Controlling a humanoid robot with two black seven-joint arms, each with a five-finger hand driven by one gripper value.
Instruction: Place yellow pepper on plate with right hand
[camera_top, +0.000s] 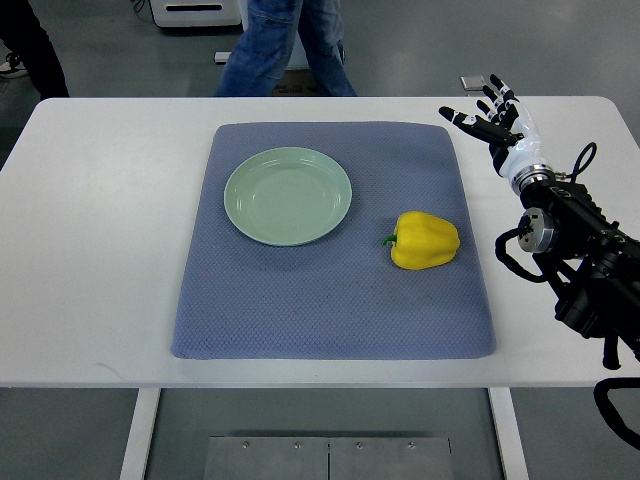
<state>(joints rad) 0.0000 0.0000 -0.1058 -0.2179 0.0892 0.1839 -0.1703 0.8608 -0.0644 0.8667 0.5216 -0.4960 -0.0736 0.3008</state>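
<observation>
A yellow pepper (426, 241) lies on its side on the blue-grey mat (330, 290), its green stem pointing left. The pale green plate (288, 196) sits bare on the mat's upper left part, about a hand's width left of the pepper. My right hand (492, 118) hovers over the white table past the mat's top right corner, fingers spread and holding nothing. It is well above and to the right of the pepper. The right arm comes in from the right edge. No left arm shows.
The white table (90, 250) surrounds the mat on all sides. A person in jeans (285, 45) stands behind the table's far edge, and another dark-clothed leg (30, 45) shows at the top left. A small grey object (473, 82) lies near the far edge.
</observation>
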